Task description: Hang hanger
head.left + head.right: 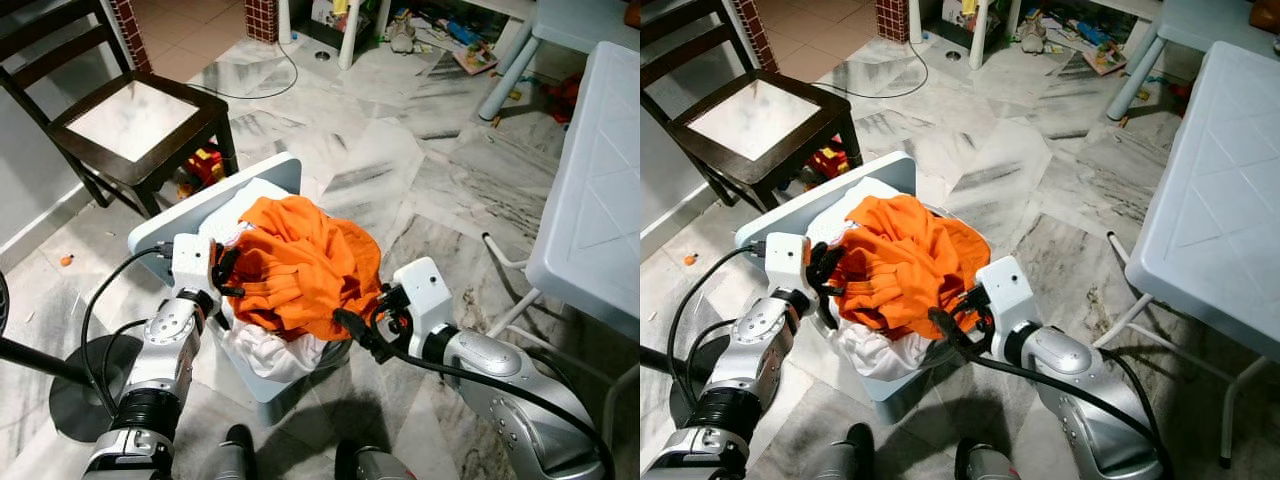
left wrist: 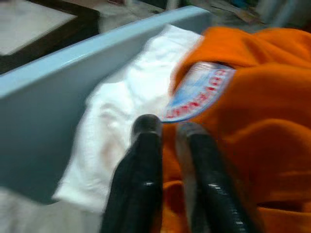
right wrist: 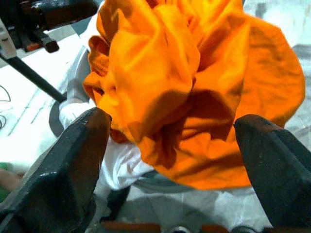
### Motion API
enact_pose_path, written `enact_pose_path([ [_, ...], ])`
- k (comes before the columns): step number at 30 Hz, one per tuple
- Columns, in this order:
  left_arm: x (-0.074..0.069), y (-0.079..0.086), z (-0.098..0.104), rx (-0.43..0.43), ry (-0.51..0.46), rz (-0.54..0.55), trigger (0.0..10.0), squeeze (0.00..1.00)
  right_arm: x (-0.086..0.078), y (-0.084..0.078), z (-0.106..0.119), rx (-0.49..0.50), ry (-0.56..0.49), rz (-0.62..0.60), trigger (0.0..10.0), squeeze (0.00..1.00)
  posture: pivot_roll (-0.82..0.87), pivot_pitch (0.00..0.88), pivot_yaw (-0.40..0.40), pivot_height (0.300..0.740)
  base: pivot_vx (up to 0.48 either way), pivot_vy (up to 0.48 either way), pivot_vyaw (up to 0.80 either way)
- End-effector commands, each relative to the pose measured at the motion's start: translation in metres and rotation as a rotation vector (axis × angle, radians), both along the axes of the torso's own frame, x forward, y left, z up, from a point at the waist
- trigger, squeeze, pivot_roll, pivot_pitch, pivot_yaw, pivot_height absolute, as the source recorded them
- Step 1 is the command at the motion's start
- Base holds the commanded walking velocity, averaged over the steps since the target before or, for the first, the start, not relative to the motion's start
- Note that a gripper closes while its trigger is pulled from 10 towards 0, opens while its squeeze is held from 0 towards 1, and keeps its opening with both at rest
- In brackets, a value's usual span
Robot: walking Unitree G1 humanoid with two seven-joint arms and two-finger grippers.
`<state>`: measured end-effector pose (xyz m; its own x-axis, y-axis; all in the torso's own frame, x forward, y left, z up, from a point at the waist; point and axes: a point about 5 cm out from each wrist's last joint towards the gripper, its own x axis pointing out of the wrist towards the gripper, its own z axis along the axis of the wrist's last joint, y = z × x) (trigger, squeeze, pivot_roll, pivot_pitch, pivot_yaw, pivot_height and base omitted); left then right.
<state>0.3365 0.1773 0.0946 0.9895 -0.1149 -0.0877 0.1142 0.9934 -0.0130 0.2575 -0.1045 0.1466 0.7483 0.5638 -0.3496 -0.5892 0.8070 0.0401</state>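
Note:
A crumpled orange garment (image 1: 300, 260) with a blue and red printed patch (image 2: 199, 94) lies heaped on a white cloth (image 1: 270, 355) in a pale blue laundry basket (image 1: 215, 205). My left gripper (image 1: 225, 272) is at the garment's left edge. In the left wrist view its fingers (image 2: 146, 160) are pressed close together, with orange cloth visible beyond the gap between them. My right gripper (image 1: 360, 312) sits low at the garment's right side. In the right wrist view its fingers (image 3: 73, 165) are spread wide, the orange heap (image 3: 184, 87) just beyond them.
A dark wooden chair (image 1: 130, 120) stands at the back left with toys (image 1: 205, 165) under it. A white plastic table (image 1: 600, 200) fills the right side. A black round stand base (image 1: 80, 385) and cables lie on the marble floor at the left. Clutter lies at the back.

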Motion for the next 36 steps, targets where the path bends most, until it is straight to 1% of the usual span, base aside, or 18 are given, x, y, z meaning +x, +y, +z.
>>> enact_pose_path([
  [1,-0.006,0.002,-0.003,-0.019,0.006,0.075,10.0,1.0,0.0,-0.004,-0.002,-0.01,0.0,-0.018,10.0,0.0,-0.11,0.231,-0.029,0.74,0.0,0.0,0.0],
  [2,-0.014,-0.001,-0.003,-0.066,-0.002,0.118,10.0,1.0,0.001,-0.005,-0.003,-0.01,-0.003,-0.021,10.0,0.0,-0.1,0.23,-0.029,0.74,0.0,0.0,0.0],
  [3,-0.016,-0.003,-0.004,-0.079,-0.004,0.128,10.0,1.0,0.001,-0.005,-0.003,-0.01,-0.003,-0.022,10.0,0.0,-0.1,0.23,-0.029,0.74,0.0,0.0,0.0],
  [5,-0.02,-0.009,-0.008,-0.094,0.01,0.122,10.0,1.0,0.001,-0.003,-0.003,-0.008,-0.004,-0.021,10.0,0.0,-0.1,0.23,-0.031,0.74,0.0,0.0,0.0],
  [7,-0.023,-0.017,-0.015,-0.113,0.041,0.092,10.0,1.0,0.001,-0.001,-0.003,-0.003,-0.004,-0.015,10.0,0.0,-0.1,0.23,-0.031,0.74,0.0,0.0,0.0],
  [9,-0.024,-0.021,-0.018,-0.117,0.056,0.083,10.0,1.0,0.001,0.001,-0.003,0.0,-0.004,-0.01,10.0,0.0,-0.1,0.229,-0.032,0.74,0.0,0.0,0.0],
  [12,-0.021,-0.027,-0.018,-0.169,0.081,0.076,10.0,1.0,0.001,0.001,-0.002,0.001,-0.007,-0.008,10.0,0.0,-0.1,0.23,-0.032,0.74,0.0,0.0,0.0],
  [17,-0.016,-0.03,-0.017,-0.217,0.115,0.093,10.0,1.0,0.001,-0.003,-0.003,-0.005,-0.009,-0.016,10.0,0.0,-0.11,0.236,-0.029,0.74,0.0,0.0,0.0],
  [21,-0.014,-0.029,-0.02,-0.223,0.136,0.107,10.0,1.0,-0.001,-0.003,-0.003,-0.007,-0.007,-0.019,10.0,0.0,-0.12,0.241,-0.029,0.74,0.0,0.0,0.0],
  [23,-0.014,-0.028,-0.024,-0.226,0.163,0.113,10.0,1.0,-0.002,-0.004,-0.003,-0.007,-0.005,-0.02,10.0,0.0,-0.12,0.243,-0.029,0.74,0.0,0.0,0.0],
  [25,-0.014,-0.027,-0.028,-0.256,0.188,0.129,10.0,1.0,-0.003,-0.005,-0.002,-0.009,-0.003,-0.02,10.0,0.0,-0.13,0.248,-0.031,0.74,0.0,0.0,0.0],
  [30,-0.011,-0.027,-0.031,-0.286,0.227,0.138,10.0,1.0,-0.003,-0.005,-0.002,-0.012,-0.002,-0.02,10.0,0.0,-0.13,0.25,-0.033,0.74,0.0,0.0,0.0],
  [35,-0.006,-0.031,-0.035,-0.314,0.256,0.089,10.0,1.0,-0.003,-0.006,-0.002,-0.015,-0.001,-0.02,10.0,0.0,-0.13,0.251,-0.034,0.74,0.0,0.0,0.0],
  [36,-0.004,-0.033,-0.037,-0.309,0.264,0.055,1.1,0.05,-0.004,-0.006,-0.002,-0.015,0.001,-0.02,10.0,0.0,-0.13,0.251,-0.037,0.74,0.0,0.0,0.0],
])
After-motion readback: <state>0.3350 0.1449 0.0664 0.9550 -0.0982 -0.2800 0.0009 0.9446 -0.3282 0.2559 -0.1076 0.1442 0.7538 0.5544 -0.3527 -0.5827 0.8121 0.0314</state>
